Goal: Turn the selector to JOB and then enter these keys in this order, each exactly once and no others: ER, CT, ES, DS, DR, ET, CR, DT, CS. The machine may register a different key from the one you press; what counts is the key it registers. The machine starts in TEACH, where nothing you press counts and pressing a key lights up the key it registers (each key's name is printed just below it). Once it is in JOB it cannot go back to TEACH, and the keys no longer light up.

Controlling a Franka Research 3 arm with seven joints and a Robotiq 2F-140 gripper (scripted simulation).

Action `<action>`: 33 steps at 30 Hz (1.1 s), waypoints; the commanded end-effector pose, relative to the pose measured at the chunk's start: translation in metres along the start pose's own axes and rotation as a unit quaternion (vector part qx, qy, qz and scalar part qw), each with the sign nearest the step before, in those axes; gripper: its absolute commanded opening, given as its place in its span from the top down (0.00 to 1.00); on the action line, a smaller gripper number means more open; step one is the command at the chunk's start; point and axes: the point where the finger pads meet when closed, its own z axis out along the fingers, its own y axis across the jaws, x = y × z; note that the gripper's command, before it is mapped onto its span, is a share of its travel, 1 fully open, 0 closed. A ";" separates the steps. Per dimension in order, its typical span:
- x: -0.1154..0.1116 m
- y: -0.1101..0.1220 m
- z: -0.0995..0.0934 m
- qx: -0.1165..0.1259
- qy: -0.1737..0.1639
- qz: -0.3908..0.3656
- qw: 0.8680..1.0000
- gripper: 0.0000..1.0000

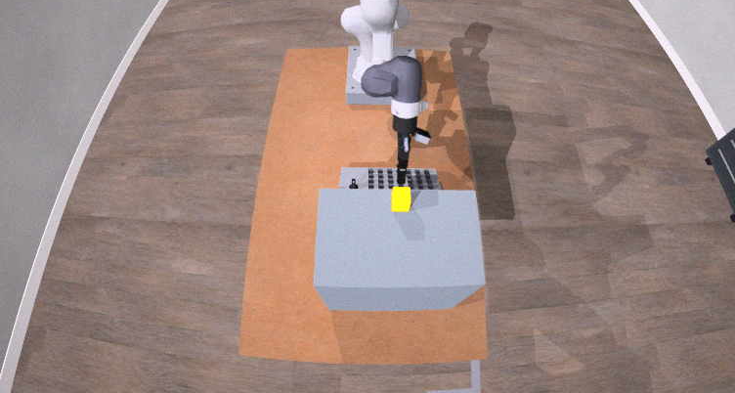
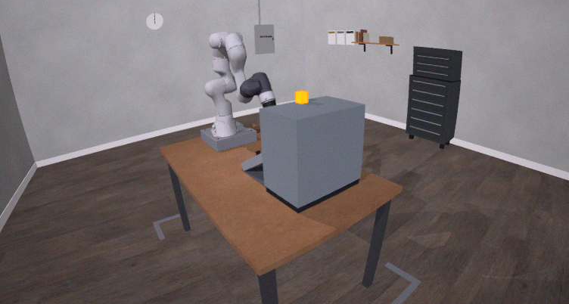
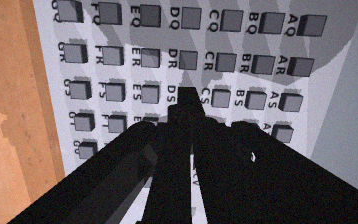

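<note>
The keypad [image 3: 180, 75] is a light panel of dark square keys, each with its name printed beside it; in the overhead view it shows as the keypad [image 1: 405, 185] at the machine's near face. My gripper [image 3: 186, 101] is shut and empty, pointing down at the panel. Its tip covers the spot of the DS key, just below the DR key [image 3: 188, 60] and between the ES key [image 3: 150, 93] and the CS key [image 3: 220, 98]. I cannot tell whether it touches. No key in view is lit. The black selector knob [image 1: 353, 185] stands at the panel's left end.
The grey machine housing [image 1: 399, 245] rises behind the keypad, with a yellow lamp [image 1: 401, 198] on its top edge right by my gripper [image 1: 402, 171]. In the side view the housing [image 2: 315, 150] hides my fingers. The robot base [image 1: 375, 76] stands on the orange table.
</note>
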 end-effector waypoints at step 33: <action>0.001 -0.001 0.008 -0.013 0.000 0.023 1.000 0.90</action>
